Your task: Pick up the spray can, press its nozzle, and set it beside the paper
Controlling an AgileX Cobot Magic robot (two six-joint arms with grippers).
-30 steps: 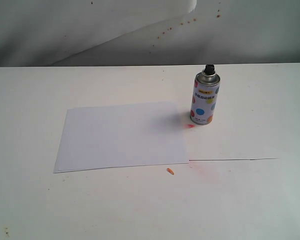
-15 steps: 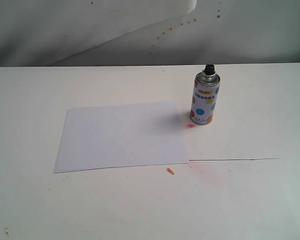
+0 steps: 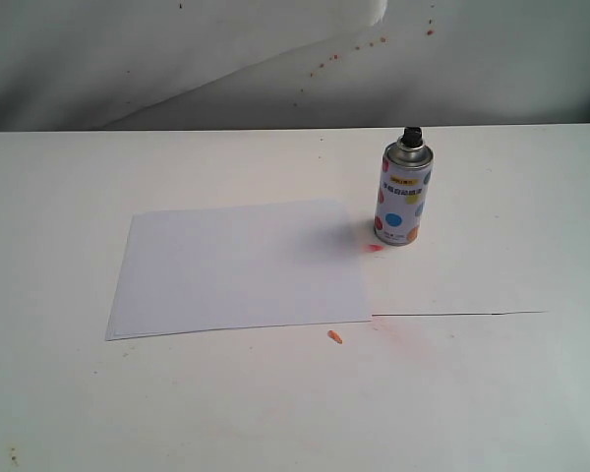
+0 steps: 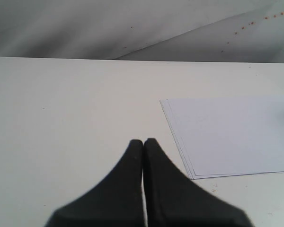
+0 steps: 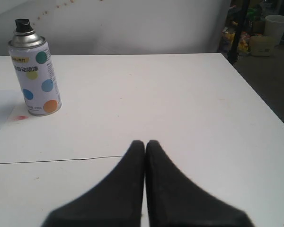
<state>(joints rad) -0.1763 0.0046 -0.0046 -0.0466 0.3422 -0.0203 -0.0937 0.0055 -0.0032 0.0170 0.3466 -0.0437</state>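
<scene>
The spray can [image 3: 404, 197] stands upright on the white table, just right of the paper's far right corner, with its black nozzle [image 3: 411, 134] on top. The right wrist view also shows the spray can [image 5: 35, 75], well away from my right gripper [image 5: 145, 142], which is shut on nothing. The paper [image 3: 238, 267] lies flat in the middle of the table. Its corner shows in the left wrist view as the paper [image 4: 232, 135], beside my left gripper [image 4: 143, 141], which is shut and empty. Neither gripper appears in the exterior view.
A small orange scrap [image 3: 335, 336] lies just below the paper's near right corner. Red paint smudges [image 3: 376, 247] mark the table by the can. A thin seam [image 3: 462, 314] runs right from the paper. The table's right edge [image 5: 255, 90] drops to a cluttered floor.
</scene>
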